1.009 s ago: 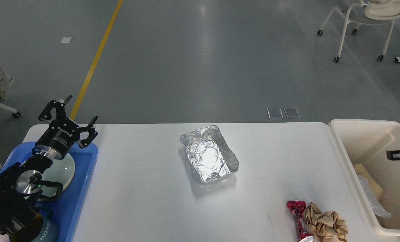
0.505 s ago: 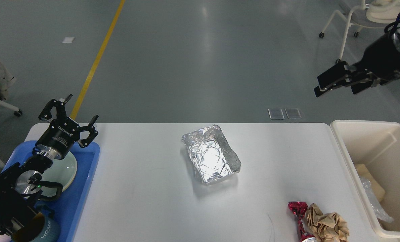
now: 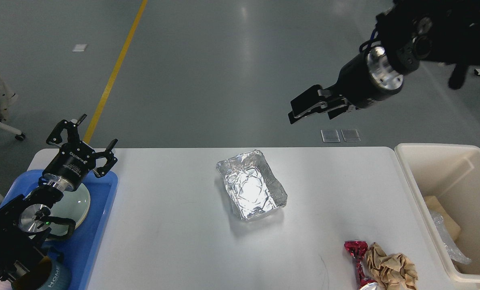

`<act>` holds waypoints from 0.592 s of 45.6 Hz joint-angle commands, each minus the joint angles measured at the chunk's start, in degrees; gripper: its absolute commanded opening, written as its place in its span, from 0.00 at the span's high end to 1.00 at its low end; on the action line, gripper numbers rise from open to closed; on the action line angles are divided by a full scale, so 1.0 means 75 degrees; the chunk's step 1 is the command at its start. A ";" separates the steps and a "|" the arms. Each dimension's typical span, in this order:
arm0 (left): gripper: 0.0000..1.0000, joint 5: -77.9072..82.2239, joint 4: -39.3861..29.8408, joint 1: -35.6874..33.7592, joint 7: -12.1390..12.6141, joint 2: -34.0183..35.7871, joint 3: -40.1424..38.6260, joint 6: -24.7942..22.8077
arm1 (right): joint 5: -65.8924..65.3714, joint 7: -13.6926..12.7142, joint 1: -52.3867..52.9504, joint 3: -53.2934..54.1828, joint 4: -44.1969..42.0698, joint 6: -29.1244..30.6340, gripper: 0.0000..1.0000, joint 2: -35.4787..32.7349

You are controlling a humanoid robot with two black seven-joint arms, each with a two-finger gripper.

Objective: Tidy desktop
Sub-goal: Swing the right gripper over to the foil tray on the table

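Note:
The desktop (image 3: 175, 225) is a wide white tabletop. On it lie a crumpled foil tray (image 3: 251, 185) in the middle, and a red shiny wrapper (image 3: 356, 257) and a ball of crumpled brown paper (image 3: 391, 270) at the front right. My left gripper (image 3: 95, 132) is open and empty, held above the far end of the blue tray (image 3: 98, 225). My right gripper (image 3: 302, 109) is raised high beyond the table's far edge, up and to the right of the foil tray. It holds nothing, and its fingers overlap side-on.
A pale plate (image 3: 78, 203) and a teal mug (image 3: 54, 278) sit in the blue tray at the left. A deep cream bin (image 3: 429, 153) at the table's right end holds some cardboard and clear plastic. Grey floor lies beyond the table.
My right arm has lifted out of the cream bin and swung up and to the left, over the table's far edge. The left arm and the objects on the table have not moved.

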 commanded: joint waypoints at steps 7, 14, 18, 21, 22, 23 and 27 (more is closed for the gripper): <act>0.00 0.0000 0.0000 -0.0009 0.0000 0.0000 0.0011 0.0001 | 0.0904 -0.0553 -0.3656 -0.0181 -0.2731 -0.2408 0.00 0.2605; 0.00 0.0000 0.0000 -0.0009 0.0000 0.0000 -0.0001 0.0001 | 0.0821 -0.0847 -0.4770 -0.0497 -0.4081 -0.2573 0.00 0.3286; 0.00 0.0000 0.0000 -0.0009 0.0000 0.0000 -0.0001 0.0001 | 0.0857 -0.0894 -0.5110 -0.0849 -0.4350 -0.2702 0.00 0.3497; 0.00 0.0000 0.0000 0.0003 0.0000 0.0000 -0.0001 0.0001 | 0.0880 -0.0882 -0.5182 -0.0920 -0.4468 -0.2702 0.00 0.3568; 0.00 0.0000 0.0000 -0.0008 0.0000 0.0000 0.0011 0.0001 | 0.0869 -0.0882 -0.5182 -0.0932 -0.4468 -0.2702 0.00 0.3568; 0.00 0.0000 0.0000 -0.0009 0.0000 0.0000 0.0011 0.0001 | 0.0880 -0.0882 -0.5182 -0.0932 -0.4468 -0.2702 0.00 0.3568; 0.00 0.0000 0.0000 -0.0009 0.0000 0.0000 0.0011 0.0001 | 0.0880 -0.0882 -0.5181 -0.0967 -0.4422 -0.2702 0.00 0.3544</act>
